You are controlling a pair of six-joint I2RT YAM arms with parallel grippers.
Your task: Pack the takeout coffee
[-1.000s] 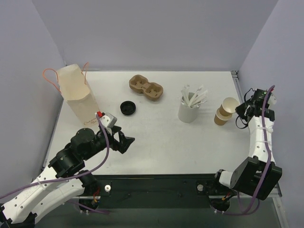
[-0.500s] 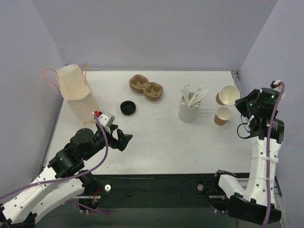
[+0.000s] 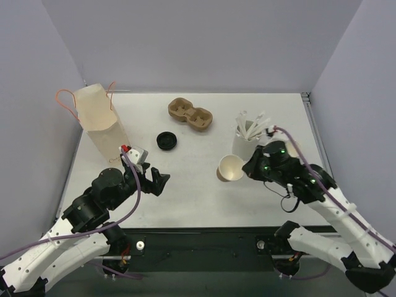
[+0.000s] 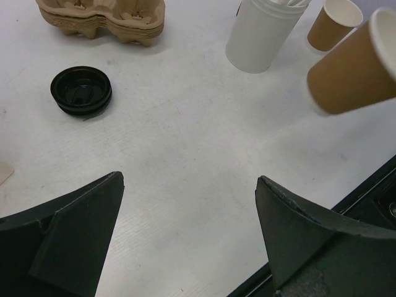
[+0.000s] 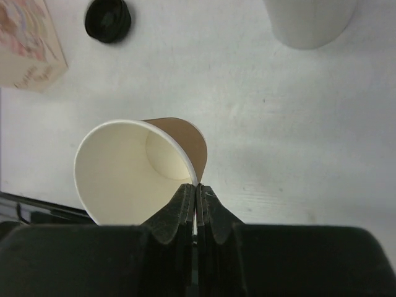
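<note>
White table [image 3: 204, 204], top view. Paper bag [image 3: 99, 127] with orange handles stands upright at 10 o'clock, near the left edge.

Left gripper [image 3: 157, 179] hovers at 8 o'clock, aimed toward the table centre. Its jaws are spread wide with nothing between them (left wrist view shows only bare table in the gap [image 4: 189, 179]).

Right gripper [image 3: 245, 168] sits just past centre toward 4 o'clock. Its fingers [image 5: 185, 204] are pressed tight together, pinching the wall of the kraft paper cup [image 3: 230, 167] at the rim.

Brown moulded two-hole cup carrier [image 3: 190, 114] lies at 12 o'clock, both holes unfilled.

White cup [image 3: 242, 143] with white sticks stands upright at 2 o'clock, right behind the right gripper and partly hidden by it.

The kraft paper cup is roughly upright, slightly tilted, with its white mouth facing up. It looks lifted off the table (left wrist view has it blurred [image 4: 356, 68] at the right edge). It is well apart from both carrier and bag.

A second kraft cup [image 4: 334, 23] stands upright just beside the white cup, seen clearly in the left wrist view only.

Black lid [image 3: 166, 140] lies flat at 11 o'clock, between bag and carrier.
</note>
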